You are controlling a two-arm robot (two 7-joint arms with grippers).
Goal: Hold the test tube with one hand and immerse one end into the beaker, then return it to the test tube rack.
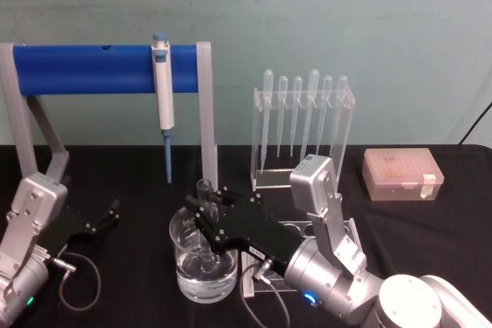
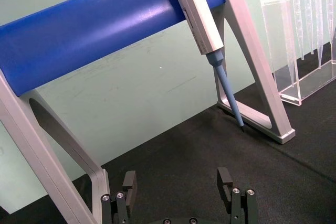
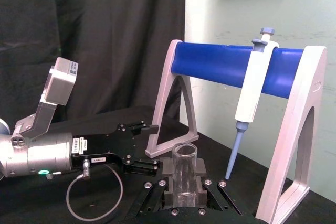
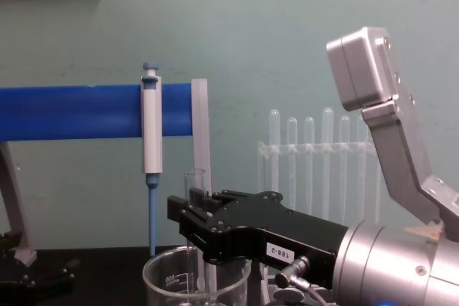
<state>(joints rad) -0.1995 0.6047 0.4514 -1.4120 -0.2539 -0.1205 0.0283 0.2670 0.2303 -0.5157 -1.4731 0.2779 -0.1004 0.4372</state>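
The clear glass test tube (image 1: 204, 192) stands upright with my right gripper (image 1: 202, 226) shut on its middle. Its lower end reaches down inside the wide glass beaker (image 1: 184, 245), which holds clear liquid. From the chest view the test tube (image 4: 195, 183) rises above the black right gripper (image 4: 195, 226), and the beaker (image 4: 166, 279) sits just below. In the right wrist view the right gripper (image 3: 185, 176) clamps the test tube (image 3: 185, 157). My left gripper (image 1: 104, 218) rests open at the table's left, and the left wrist view shows the left gripper (image 2: 177, 188) with nothing between its fingers.
A blue-barred stand (image 1: 92, 69) behind the beaker carries a hanging blue-and-white pipettor (image 1: 163, 94). A clear rack of several plastic pipettes (image 1: 304, 124) stands behind my right arm. A pink lidded box (image 1: 402, 174) lies at the far right. A cable (image 1: 81, 266) loops beside the left arm.
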